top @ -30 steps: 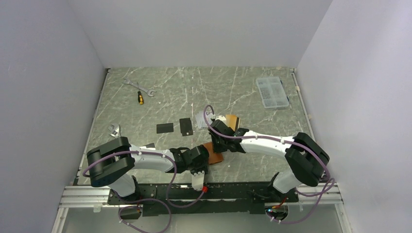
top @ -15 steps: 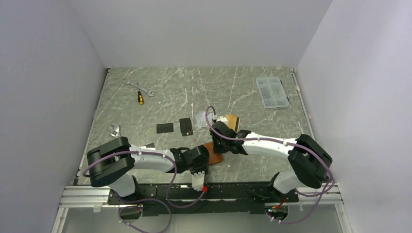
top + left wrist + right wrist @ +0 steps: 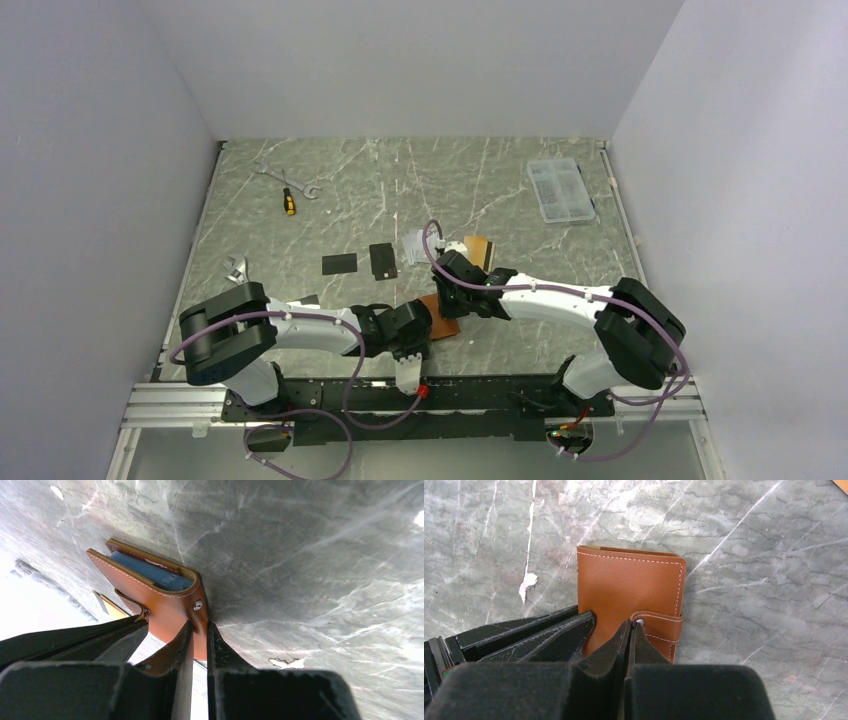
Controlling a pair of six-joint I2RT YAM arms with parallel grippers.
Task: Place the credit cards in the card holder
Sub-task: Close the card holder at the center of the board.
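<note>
The tan-brown card holder [image 3: 445, 320] lies folded on the marble table between the two arms. In the left wrist view its edge [image 3: 165, 600] shows a blue lining, and my left gripper [image 3: 200, 630] is shut on its leather edge by the snap rivet. My right gripper [image 3: 631, 625] is shut on the snap tab of the card holder [image 3: 629, 580]. Beyond the holder lie the credit cards: two black ones [image 3: 339, 263] [image 3: 383, 261], a fan of silver-white ones [image 3: 414, 245] and an orange one [image 3: 478, 247].
A clear plastic compartment box [image 3: 560, 188] stands at the back right. A wrench [image 3: 272, 173] and a yellow-handled screwdriver [image 3: 289, 202] lie at the back left, another wrench [image 3: 236, 267] near the left edge. White walls close in three sides.
The right arm has shifted slightly over the card holder. The left arm and the holder have stayed in place.
</note>
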